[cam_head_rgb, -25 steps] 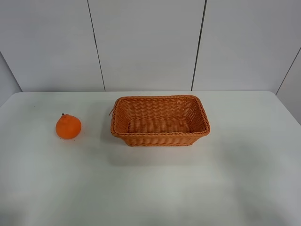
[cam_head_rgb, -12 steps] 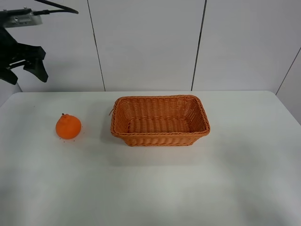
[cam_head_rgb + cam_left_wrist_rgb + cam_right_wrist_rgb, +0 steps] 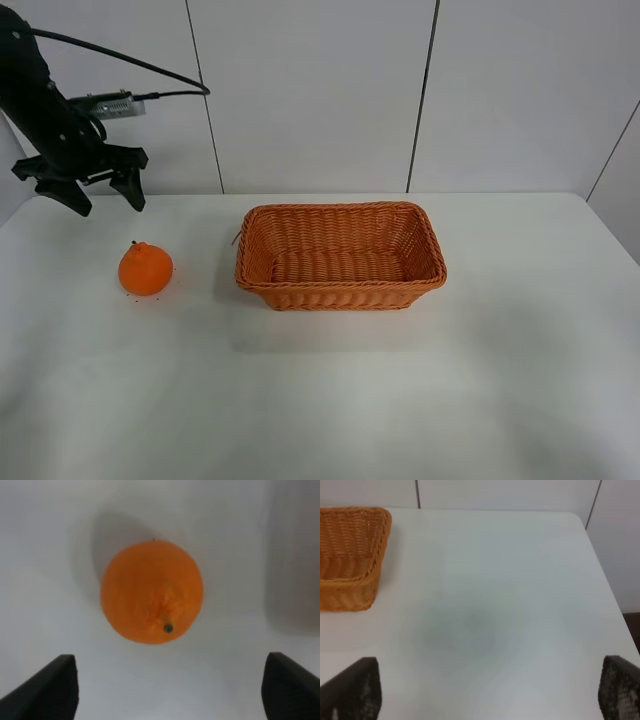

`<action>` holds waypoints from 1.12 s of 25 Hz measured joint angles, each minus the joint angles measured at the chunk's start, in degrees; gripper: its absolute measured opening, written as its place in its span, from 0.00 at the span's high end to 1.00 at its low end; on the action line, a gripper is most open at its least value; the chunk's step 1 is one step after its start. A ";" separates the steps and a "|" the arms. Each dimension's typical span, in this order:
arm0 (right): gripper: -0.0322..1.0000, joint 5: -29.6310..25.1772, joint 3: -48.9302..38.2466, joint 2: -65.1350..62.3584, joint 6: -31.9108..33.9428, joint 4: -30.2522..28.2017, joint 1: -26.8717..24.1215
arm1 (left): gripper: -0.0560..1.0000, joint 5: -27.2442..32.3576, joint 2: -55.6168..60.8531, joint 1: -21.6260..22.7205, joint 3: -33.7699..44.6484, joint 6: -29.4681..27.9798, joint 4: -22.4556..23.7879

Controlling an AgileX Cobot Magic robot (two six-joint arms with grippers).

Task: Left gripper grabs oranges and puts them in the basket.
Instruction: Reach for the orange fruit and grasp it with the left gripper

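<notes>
The orange (image 3: 146, 269) sits on the white table at the left, knob and stem up. It fills the middle of the left wrist view (image 3: 152, 591). My left gripper (image 3: 107, 201) hangs open above and behind the orange, clear of it, fingers pointing down. In the left wrist view the left gripper (image 3: 167, 692) has its jaws spread wider than the fruit. The wicker basket (image 3: 340, 292) stands empty at the table's middle, to the right of the orange. My right gripper (image 3: 485, 690) is open and empty over bare table right of the basket (image 3: 367, 587).
The white table (image 3: 400, 400) ends at a panelled wall (image 3: 310, 90) behind. The table's right edge and far right corner show in the right wrist view (image 3: 600, 575). A black cable and a small grey box (image 3: 112, 104) trail from the left arm.
The left arm came into view from the upper left and has moved down and right, so it is now above the orange. The orange and basket have not moved.
</notes>
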State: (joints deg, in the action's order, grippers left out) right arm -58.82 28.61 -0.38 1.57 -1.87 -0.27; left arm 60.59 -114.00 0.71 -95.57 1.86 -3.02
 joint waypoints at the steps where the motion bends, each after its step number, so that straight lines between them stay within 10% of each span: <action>1: 0.30 0.00 0.00 0.00 0.00 0.00 0.00 | 0.14 -0.19 -0.90 -0.22 0.00 0.00 0.00; 28: 0.30 0.00 0.00 0.00 0.00 0.00 0.00 | 0.18 -5.86 -15.09 -0.96 0.00 0.05 -0.12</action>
State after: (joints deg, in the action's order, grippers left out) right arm -58.82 28.61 -0.38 1.57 -1.87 -0.27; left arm 54.73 -129.09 -0.24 -95.57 1.92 -3.14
